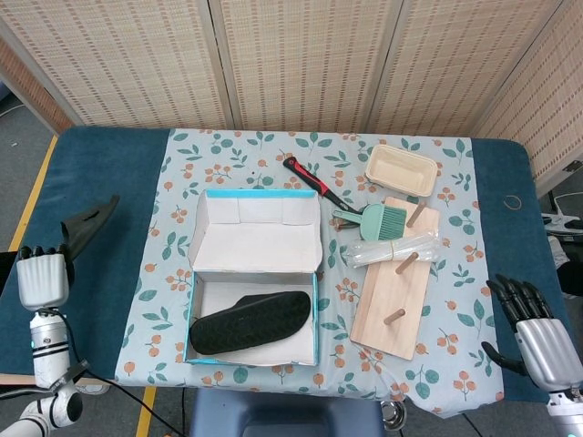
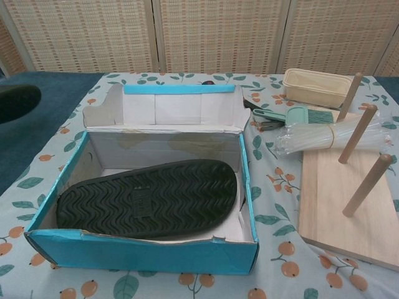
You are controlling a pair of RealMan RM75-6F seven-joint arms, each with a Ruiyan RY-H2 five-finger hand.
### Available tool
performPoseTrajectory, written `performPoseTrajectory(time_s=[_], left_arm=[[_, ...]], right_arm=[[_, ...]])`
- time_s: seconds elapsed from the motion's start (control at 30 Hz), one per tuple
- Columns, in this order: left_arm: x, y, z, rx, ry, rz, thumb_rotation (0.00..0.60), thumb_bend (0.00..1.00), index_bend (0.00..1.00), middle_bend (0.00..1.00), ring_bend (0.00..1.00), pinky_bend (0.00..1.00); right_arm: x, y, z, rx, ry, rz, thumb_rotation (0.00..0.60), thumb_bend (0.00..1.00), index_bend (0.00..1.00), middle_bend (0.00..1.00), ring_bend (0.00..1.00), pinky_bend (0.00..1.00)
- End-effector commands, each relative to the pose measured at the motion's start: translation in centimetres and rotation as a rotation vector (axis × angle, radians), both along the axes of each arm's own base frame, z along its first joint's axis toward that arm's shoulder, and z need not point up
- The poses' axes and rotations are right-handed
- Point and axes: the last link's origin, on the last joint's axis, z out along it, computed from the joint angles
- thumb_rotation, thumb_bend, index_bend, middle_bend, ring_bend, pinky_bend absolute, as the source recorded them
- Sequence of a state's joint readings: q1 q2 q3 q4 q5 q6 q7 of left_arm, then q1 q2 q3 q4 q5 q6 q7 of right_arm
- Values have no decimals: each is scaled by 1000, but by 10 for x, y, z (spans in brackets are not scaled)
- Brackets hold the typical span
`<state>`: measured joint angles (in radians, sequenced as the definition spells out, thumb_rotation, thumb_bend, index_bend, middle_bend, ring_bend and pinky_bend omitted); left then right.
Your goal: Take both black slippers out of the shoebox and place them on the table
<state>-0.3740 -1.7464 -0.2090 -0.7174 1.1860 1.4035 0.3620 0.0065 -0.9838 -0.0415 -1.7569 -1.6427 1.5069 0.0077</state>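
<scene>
A blue shoebox [image 1: 315,300] [image 2: 149,255] stands open on the floral cloth. One black slipper [image 1: 251,321] [image 2: 146,197] lies sole-up inside it. The other black slipper [image 1: 86,222] [image 2: 17,101] is over the dark blue table at the far left, held at its near end by my left hand [image 1: 44,271]. Whether it touches the table cannot be told. My right hand [image 1: 537,328] hangs at the table's right front corner with fingers apart and nothing in it.
Right of the box lie a wooden peg board [image 1: 393,291] [image 2: 349,205], a bundle of clear sticks [image 1: 392,248], a green brush [image 1: 378,219], a cream tray [image 1: 401,169] and a red-handled tool [image 1: 310,180]. A screen wall stands behind the table.
</scene>
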Motion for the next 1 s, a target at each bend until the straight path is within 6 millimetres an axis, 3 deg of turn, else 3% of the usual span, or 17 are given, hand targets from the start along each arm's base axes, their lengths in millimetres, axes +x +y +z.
performPoseTrajectory(time_s=[0.03,0.1,0.2,0.5,0.83,1.0], left_arm=[[-4,-6,-19,-48,-97,46,600,431,117,269,295,363],[-1,-10,-25,-62,-149,55,600,404,1,54,146,264],[9,-17,-28,-67,-186,25,600,374,0,0,9,126],[41,-51,-28,-171,-440,-7,600,341,0,0,0,94],[89,-82,1,-240,-580,-173,600,336,0,0,0,58],[138,-89,8,-354,-863,-310,600,348,0,0,0,66]], right_arm=[[0,1,1,-3,-3,2,600,147,0,0,0,0],[0,1,2,-4,-4,0,600,147,0,0,0,0],[-1,2,4,-7,-4,-1,600,147,0,0,0,0],[0,4,4,-8,-3,1,600,147,0,0,0,0],[2,6,3,-3,0,1,600,147,0,0,0,0],[3,7,3,-3,-2,7,600,147,0,0,0,0]])
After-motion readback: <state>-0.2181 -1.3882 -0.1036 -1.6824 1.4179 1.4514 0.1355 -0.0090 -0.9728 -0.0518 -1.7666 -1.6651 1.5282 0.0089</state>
